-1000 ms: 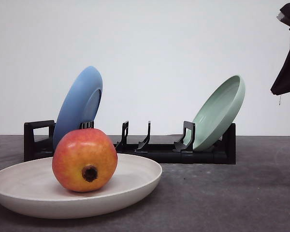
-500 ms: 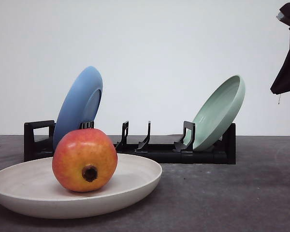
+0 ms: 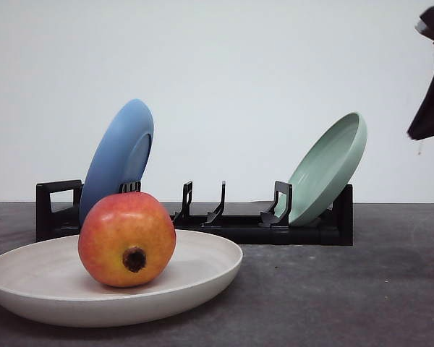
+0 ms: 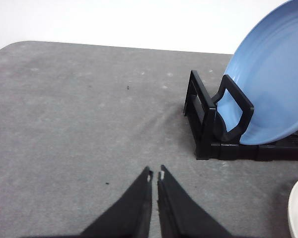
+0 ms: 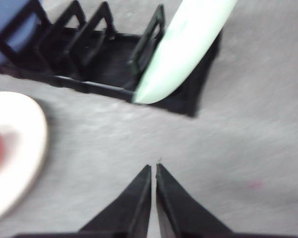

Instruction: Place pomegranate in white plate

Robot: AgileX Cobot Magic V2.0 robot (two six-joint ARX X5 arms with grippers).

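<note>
Pomegranate at rest in the white plate; the right arm edges away.

The pomegranate [image 3: 127, 239] sits inside the white plate [image 3: 202, 278], left of centre, calyx facing the camera, so the placement looks done. Compared with a second ago, fruit, plate, blue plate [image 3: 118, 157] and pale green plate [image 3: 328, 166] in the black rack [image 3: 239, 228] are unmoved; only the right arm's dark shape at 2 o'clock has shifted slightly up and outward. The left gripper [image 4: 155, 175] and right gripper [image 5: 153, 169] are both pinched narrow, holding nothing.
</note>
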